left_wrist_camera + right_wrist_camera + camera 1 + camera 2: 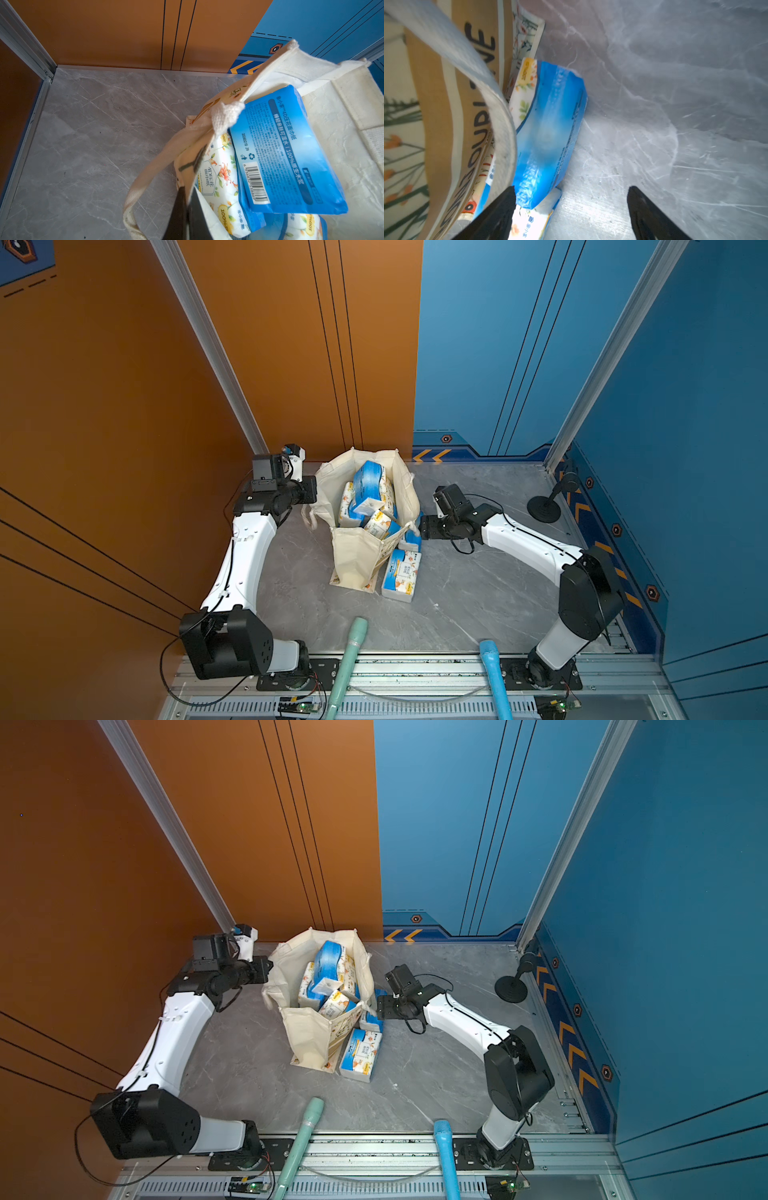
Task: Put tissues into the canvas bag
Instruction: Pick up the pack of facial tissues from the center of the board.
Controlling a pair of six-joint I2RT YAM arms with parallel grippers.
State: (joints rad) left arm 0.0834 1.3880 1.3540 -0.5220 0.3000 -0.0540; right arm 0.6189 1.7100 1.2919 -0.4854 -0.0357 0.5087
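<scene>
Left arm bent inward, left gripper point(188, 193) clamped on the bag point(353, 560) rim; right arm lay low, right gripper point(571, 188) spread wide, pack point(548, 135) just beside one finger point(496, 214).

Several tissues point(368, 485) sit in the canvas bag point(353, 560); others lie on the table point(478, 593) just right of it.

A robot lab cell: painted panels point(104, 406), aluminium framing point(210, 344)
</scene>
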